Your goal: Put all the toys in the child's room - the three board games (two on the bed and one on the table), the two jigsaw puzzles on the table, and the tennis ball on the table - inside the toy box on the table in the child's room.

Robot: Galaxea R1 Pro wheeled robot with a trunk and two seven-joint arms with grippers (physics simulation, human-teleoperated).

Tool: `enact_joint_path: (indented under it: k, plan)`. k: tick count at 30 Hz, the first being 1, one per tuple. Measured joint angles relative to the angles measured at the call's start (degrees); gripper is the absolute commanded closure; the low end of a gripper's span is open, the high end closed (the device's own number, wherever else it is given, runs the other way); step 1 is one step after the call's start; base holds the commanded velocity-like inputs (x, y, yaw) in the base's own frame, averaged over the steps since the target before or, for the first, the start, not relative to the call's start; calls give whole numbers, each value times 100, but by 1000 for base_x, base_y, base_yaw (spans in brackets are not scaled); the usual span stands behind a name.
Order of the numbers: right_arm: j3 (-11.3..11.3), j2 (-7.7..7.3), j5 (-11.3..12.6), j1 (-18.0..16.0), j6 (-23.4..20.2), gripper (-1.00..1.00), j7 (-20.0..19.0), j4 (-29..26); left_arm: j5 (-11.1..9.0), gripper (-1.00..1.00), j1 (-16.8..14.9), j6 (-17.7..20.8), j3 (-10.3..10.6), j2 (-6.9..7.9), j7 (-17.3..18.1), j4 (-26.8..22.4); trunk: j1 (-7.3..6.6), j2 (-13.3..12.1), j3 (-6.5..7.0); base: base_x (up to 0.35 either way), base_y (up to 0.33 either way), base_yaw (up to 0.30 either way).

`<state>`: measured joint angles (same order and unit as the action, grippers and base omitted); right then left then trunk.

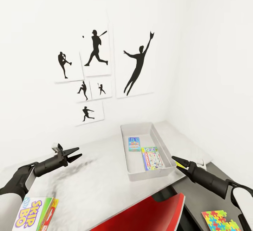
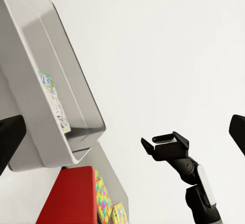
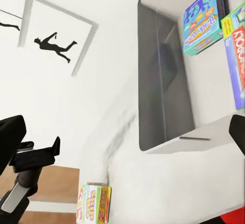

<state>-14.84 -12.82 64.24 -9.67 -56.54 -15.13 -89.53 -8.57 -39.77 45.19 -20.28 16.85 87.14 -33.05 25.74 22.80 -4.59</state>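
I've got both arms up over the table [image 1: 105, 160], nothing in either one. L gripper [image 1: 73, 154] hangs above the bare white top, jaws parted w/ a clear gap between the tips, released. R gripper [image 1: 178, 162] hangs just off the near right corner of the toy box [image 1: 135, 176], above the table edge; its two black fingers [image 1: 180, 160] look nearly together in the head view, but the L wrist cam catches that gripper [image 2: 166, 144] w/ its jaws spread, so I read it as released too.

Toy box sits between the two grippers, closer to the R one, long side running away from me toward the wall. Two board games lie flat inside: the blue game [image 1: 134, 143] further in, the white-green game [image 1: 152, 158] w/ red band nearer me and closest to the R jaws. R wrist cam shows both on the box floor, side by side, edges close, can't tell if touching.

Third game, the yellow Skip-Bo box [image 1: 33, 214], is on the table below and behind the L jaws, well apart from the toy box, by the near edge.

One puzzle [image 1: 220, 221] lies on the dark side unit [image 1: 196, 197] under my R arm, behind the R jaws. L wrist cam shows a second puzzle sheet [image 2: 120, 215] just beside it.

Red chair back [image 1: 151, 211] sits tucked at the table front, between the arms. Baseball silhouette prints [image 1: 96, 50] on the wall ahead.
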Motion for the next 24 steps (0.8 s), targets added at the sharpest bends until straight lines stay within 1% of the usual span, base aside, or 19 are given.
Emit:
enact_joint_path:
  k: [4,6,8,12,24]
  plan:
    - [-1,5,-118,-2,64,-100,3,56,0,-100,0,0,-5,11,0,0,0,0,37,0,0,0]
    - [-2,6,-180,-2,277,-100,-11,193,0,-100,0,0,-12,23,0,0,0,0,54,0,0,0]
    - [-2,3,-188,-2,391,-100,-25,273,0,-100,0,0,-14,26,0,0,0,0,70,0,0,0]
    - [-11,0,-190,-8,484,-100,-56,320,-2,-100,3,0,-20,26,2,0,0,0,102,0,0,0]
    - [-21,-3,-179,-11,518,-100,-73,332,-6,-100,1,0,-6,1,26,0,0,0,211,0,0,0]
